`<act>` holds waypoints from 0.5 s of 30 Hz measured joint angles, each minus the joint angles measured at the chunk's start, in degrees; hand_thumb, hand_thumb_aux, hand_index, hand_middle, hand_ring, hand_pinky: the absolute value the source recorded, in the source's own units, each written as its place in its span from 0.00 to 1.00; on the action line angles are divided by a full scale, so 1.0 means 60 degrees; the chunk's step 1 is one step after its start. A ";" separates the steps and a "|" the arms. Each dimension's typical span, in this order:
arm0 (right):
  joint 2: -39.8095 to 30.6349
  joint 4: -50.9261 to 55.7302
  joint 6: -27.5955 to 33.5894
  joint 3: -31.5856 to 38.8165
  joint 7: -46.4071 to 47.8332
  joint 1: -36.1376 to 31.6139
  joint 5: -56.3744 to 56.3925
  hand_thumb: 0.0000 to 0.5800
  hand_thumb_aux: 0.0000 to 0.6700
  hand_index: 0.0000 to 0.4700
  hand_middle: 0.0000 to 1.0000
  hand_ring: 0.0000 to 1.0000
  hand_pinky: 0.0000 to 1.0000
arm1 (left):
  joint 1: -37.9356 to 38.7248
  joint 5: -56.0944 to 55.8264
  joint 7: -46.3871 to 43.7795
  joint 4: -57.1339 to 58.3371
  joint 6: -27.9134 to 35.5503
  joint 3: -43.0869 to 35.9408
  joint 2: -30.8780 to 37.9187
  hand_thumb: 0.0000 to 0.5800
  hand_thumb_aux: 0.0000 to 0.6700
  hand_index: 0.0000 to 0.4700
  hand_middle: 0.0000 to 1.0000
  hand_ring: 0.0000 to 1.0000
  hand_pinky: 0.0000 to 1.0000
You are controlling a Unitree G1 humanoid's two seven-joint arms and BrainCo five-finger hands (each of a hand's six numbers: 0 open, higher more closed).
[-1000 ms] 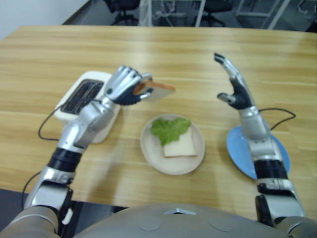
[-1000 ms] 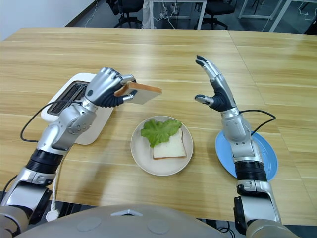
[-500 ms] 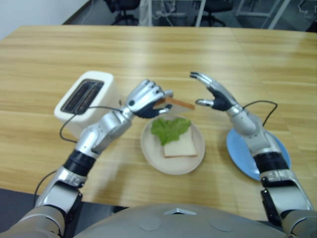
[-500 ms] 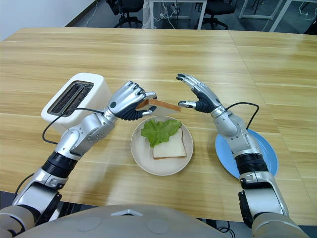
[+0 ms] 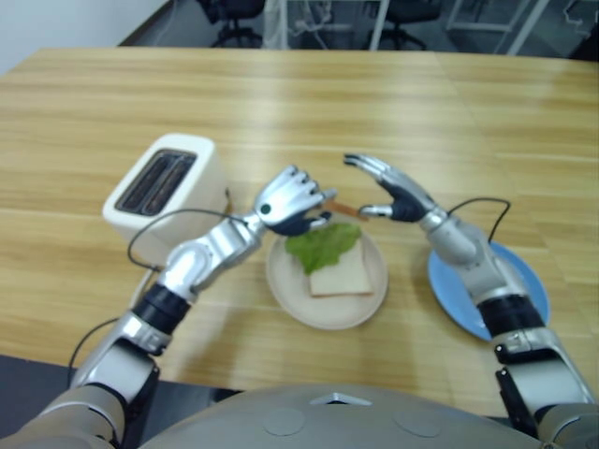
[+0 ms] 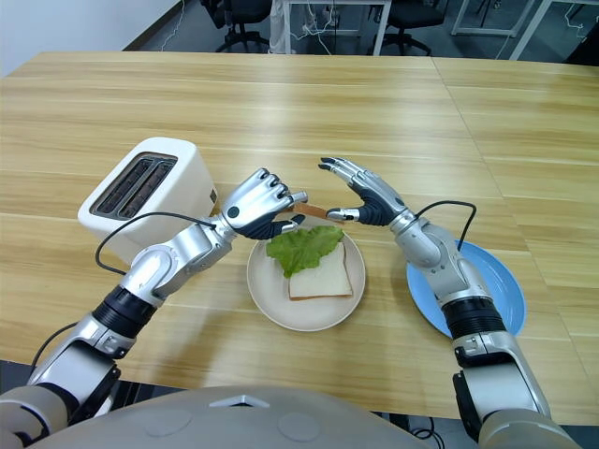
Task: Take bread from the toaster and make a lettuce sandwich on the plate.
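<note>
My left hand [image 6: 262, 201] is shut on a toasted bread slice [image 6: 316, 210], held edge-on just above the far rim of the beige plate [image 6: 279, 305]. On that plate lies a white bread slice [image 6: 320, 278] with a lettuce leaf [image 6: 301, 245] over its far end. My right hand [image 6: 363, 193] hovers open to the right of the toast, its fingers spread and its thumb close to the slice's free end; I cannot tell if it touches. The white toaster [image 6: 140, 185] stands to the left with empty-looking slots.
A blue plate [image 6: 501, 296] lies on the wooden table under my right forearm. A black cable [image 6: 117, 245] loops along my left arm, and another black cable [image 6: 463, 213] runs by the right arm. Office chairs stand beyond the table's far edge.
My left hand carried the toast from beside the toaster rightward and down to the plate's far rim. My right hand dropped from a raised pose and moved left to meet the slice.
</note>
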 measured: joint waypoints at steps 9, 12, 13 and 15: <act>-0.0190 -0.0540 -0.0025 0.0086 0.0227 0.0296 0.0004 0.00 0.00 0.00 0.00 0.00 0.00 | -0.0035 0.0789 0.0826 0.0291 0.0502 -0.0717 -0.0221 1.00 1.00 0.98 1.00 1.00 1.00; -0.0260 -0.0723 -0.0090 0.0189 0.0487 0.0481 0.0006 0.00 0.00 0.00 0.00 0.00 0.00 | -0.0017 0.1082 0.1043 0.0408 0.0631 -0.1015 -0.0253 1.00 1.00 0.98 1.00 1.00 1.00; -0.0316 -0.0787 -0.0099 0.0228 0.0624 0.0570 0.0034 0.00 0.00 0.00 0.00 0.00 0.00 | 0.0017 0.1142 0.1114 0.0473 0.0683 -0.1153 -0.0266 1.00 1.00 0.98 1.00 1.00 1.00; -0.0490 -0.0945 -0.0110 0.0342 0.0883 0.0781 0.0070 0.00 0.00 0.00 0.00 0.00 0.00 | 0.0081 0.1188 0.1226 0.0611 0.0712 -0.1379 -0.0304 1.00 1.00 0.98 1.00 1.00 1.00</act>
